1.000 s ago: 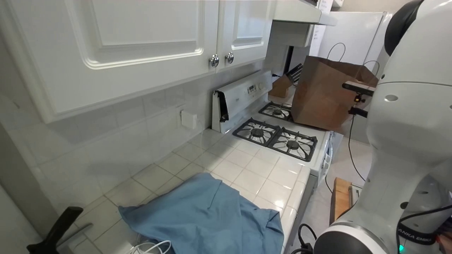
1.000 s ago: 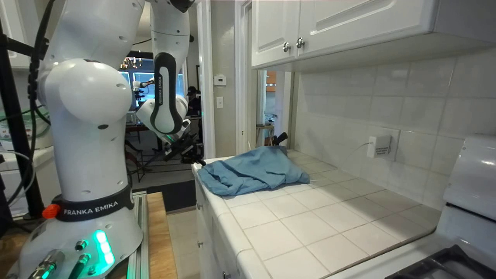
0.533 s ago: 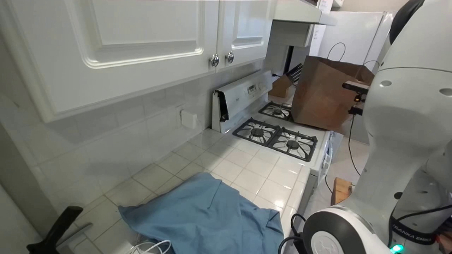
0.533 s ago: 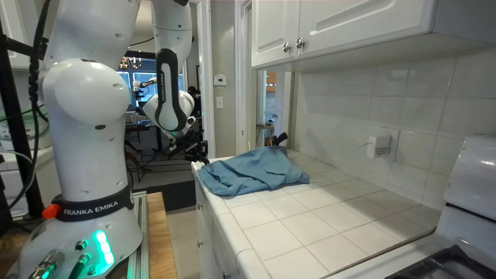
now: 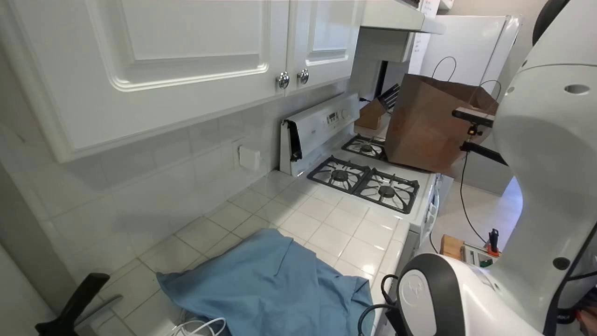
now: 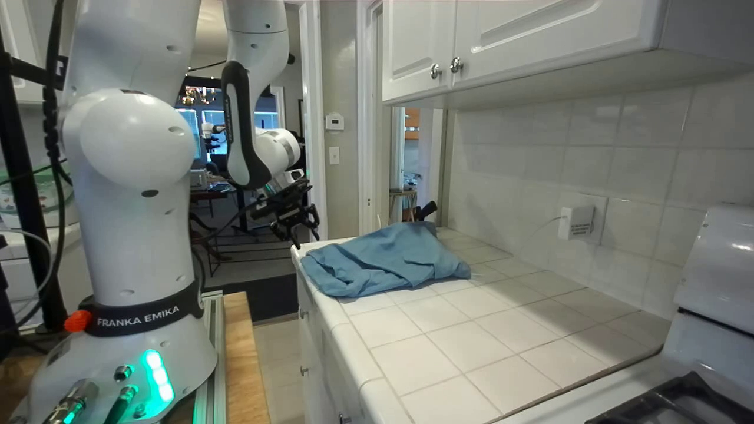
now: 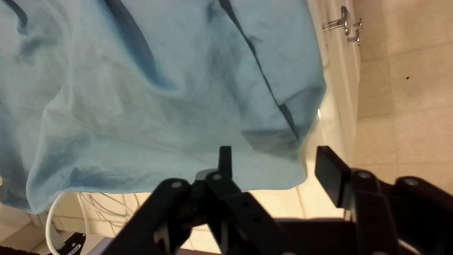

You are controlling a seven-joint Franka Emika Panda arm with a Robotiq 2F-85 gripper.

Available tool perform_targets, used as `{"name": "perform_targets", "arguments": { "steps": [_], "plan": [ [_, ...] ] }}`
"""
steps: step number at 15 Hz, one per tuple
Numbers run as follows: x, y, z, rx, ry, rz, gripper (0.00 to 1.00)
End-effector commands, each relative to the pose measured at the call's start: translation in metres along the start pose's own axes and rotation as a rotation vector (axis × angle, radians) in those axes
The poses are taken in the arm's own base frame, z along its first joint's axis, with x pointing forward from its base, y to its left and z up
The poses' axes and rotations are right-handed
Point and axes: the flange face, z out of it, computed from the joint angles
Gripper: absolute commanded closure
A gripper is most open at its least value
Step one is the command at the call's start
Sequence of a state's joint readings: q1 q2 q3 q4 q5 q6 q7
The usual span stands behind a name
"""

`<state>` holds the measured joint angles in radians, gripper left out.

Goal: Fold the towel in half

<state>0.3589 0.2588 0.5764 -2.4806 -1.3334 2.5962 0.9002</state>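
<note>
In the wrist view the towel (image 7: 155, 113) lies rumpled beneath the gripper (image 7: 272, 163), whose fingers (image 7: 331, 173) stand wide apart with nothing clamped between them. A corner of the towel shows in the gap, with one fingertip seen against the fabric and its partner past the edge; I read this as lining up for a pinch, since a loose corner makes a good handle for a fold. A white cord (image 7: 49, 226) comes out past the hem, where it might snag if the towel is dragged.

In an exterior view the towel sits on the tiled counter (image 6: 447, 347) by its front edge, probably to be within easy reach of the arm (image 6: 141, 141). The gripper hangs tilted downward near the towel, seemingly not touching it. Working from the front likely keeps the wrist out from under the wall cabinets (image 6: 530, 35).

In an exterior view a paper bag (image 5: 433, 126) stands on the stove (image 5: 318, 130), well apart from the towel, perhaps parked out of the way. A black handle (image 5: 77, 303) rises near the towel, of what tool I cannot tell. The gripper is out of frame here, and the fold, I judge, is not yet made
</note>
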Motion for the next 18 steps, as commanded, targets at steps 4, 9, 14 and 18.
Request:
{"name": "perform_targets", "arguments": {
  "steps": [4,9,14,18],
  "plan": [
    [-0.001,0.005,0.002,0.102,0.011,-0.033,0.0],
    [-0.01,0.006,0.011,0.137,0.019,-0.042,0.12],
    [-0.017,0.004,0.02,0.136,0.013,-0.058,0.23],
    [-0.025,0.003,0.028,0.134,0.012,-0.087,0.21]
  ]
}}
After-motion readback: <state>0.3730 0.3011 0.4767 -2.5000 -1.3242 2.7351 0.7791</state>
